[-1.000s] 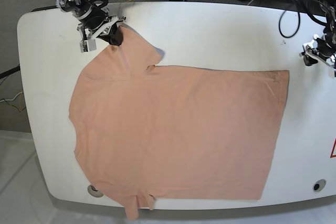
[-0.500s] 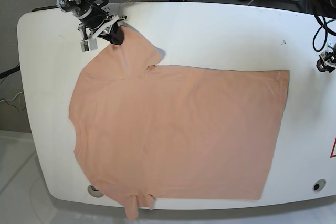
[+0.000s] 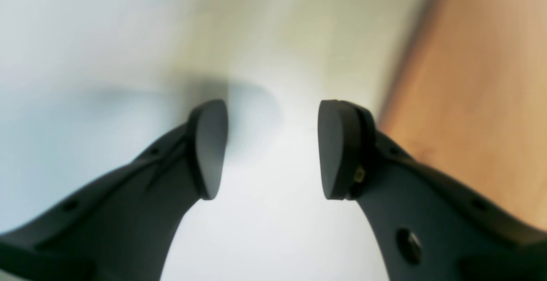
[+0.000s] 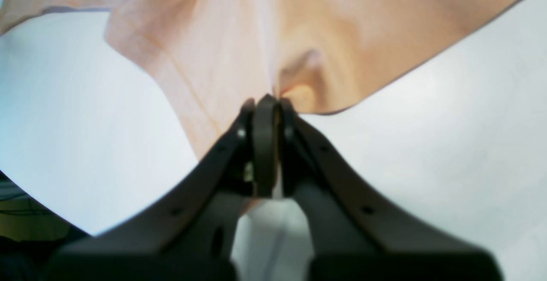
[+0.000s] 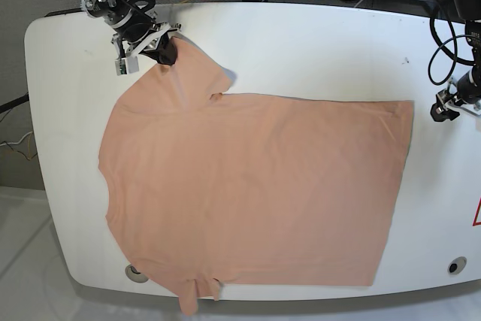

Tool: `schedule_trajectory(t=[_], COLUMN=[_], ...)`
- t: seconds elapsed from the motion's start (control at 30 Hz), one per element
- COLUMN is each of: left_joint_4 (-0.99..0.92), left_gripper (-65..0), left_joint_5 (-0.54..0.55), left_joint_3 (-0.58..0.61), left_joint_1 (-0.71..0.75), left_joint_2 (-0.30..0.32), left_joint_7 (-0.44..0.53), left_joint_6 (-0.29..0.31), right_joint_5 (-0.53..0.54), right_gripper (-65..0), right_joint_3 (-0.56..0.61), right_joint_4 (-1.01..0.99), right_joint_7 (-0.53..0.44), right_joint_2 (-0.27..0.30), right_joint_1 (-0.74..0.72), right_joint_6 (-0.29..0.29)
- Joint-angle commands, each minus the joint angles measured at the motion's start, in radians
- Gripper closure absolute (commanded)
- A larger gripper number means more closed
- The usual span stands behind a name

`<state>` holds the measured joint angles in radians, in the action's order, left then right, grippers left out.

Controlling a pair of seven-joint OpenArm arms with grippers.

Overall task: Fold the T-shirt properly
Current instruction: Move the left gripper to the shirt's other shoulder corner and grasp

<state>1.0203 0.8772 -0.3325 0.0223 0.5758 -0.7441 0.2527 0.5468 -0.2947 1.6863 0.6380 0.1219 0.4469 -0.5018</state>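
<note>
Right now right gripper (image 4: 266, 101) clamped on T-shirt (image 5: 255, 186) sleeve; left gripper (image 3: 271, 148) apart, empty, just beside hem. Best grab hem corner squarely, then fold evenly.

The salmon-pink cotton T-shirt (image 5: 255, 186) has its near sleeve hanging over the table's near edge; the left wrist view is blurred.

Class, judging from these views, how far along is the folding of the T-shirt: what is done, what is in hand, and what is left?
Done: the T-shirt lies spread flat on the white table, with no fold made. In hand: the right hand is shut on the edge of a sleeve at the far corner, while the left hand hangs open over bare table beside the hem, holding nothing. Left: all the folding.
</note>
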Motion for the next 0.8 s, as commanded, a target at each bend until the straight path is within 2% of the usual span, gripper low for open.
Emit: schedule_trajectory(t=[0.0,0.2,0.4,0.6,0.67,0.77], left_joint_4=[0.035,0.056,0.032,0.031,0.044,0.043], left_gripper=[-32.5,-32.7,-30.7,-18.4,-17.6,-26.3], left_joint_5=[-0.030,-0.033,-0.043,-0.041,-0.037,-0.034], left_joint_3=[0.025,0.070,0.108,0.126,0.124,0.128], left_joint_1=[0.025,0.028,0.025,0.026,0.021,0.021], left_joint_2=[-0.016,-0.017,-0.022,-0.027,-0.023,-0.023], left_joint_7=[-0.065,-0.051,-0.056,-0.051,-0.067,-0.073], left_joint_6=[0.023,0.108,0.141,0.135,0.143,0.148], right_joint_5=[-0.001,-0.001,0.001,-0.001,-0.001,0.000], right_gripper=[0.0,0.0,0.0,0.0,0.0,0.0], right_joint_3=[-0.005,-0.006,-0.006,-0.005,-0.002,-0.002], right_joint_4=[0.008,0.006,0.005,0.004,0.006,0.006], right_joint_7=[-0.004,-0.006,-0.009,-0.011,-0.014,-0.012], right_joint_2=[0.007,0.007,0.008,0.008,0.008,0.008], right_joint_1=[0.000,-0.001,-0.004,-0.006,-0.005,-0.003], right_joint_6=[0.000,-0.002,-0.007,-0.005,-0.006,-0.009])
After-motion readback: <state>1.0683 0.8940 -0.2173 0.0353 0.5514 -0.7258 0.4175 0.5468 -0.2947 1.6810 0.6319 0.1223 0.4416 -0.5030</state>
